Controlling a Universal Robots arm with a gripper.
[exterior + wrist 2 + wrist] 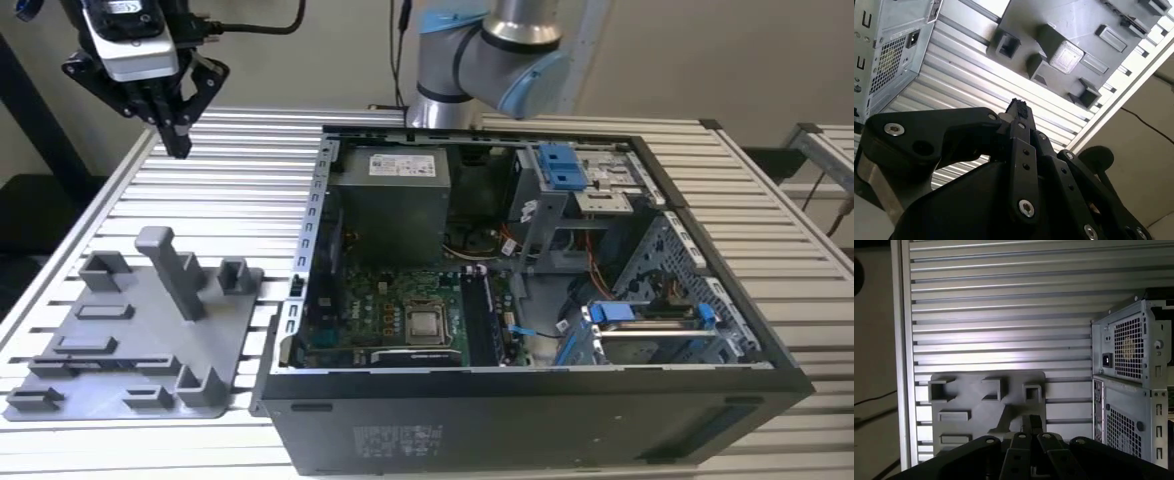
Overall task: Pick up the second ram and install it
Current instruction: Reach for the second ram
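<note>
My gripper (178, 146) hangs high over the slatted table's far corner, at the exterior view's left, well above and behind the grey tray (134, 345). Its black fingers meet at the tips, shut, with nothing visible between them; in both wrist views the gripper (1016, 106) (1033, 422) looks the same. The tray (979, 407) (1054, 20) lies below it, and I see a dark strip on its blocks. The second ram seems to be this strip on the tray, not in the open computer case (534, 420). The green motherboard (387, 300) lies inside the case.
The grey tray carries a tall post (171, 270) and several low blocks. The open case takes up the table's middle and the exterior view's right; its rear panel (1129, 365) (884, 50) faces the tray side. The arm's base (447, 95) stands behind the case. The table edge (901, 365) is near.
</note>
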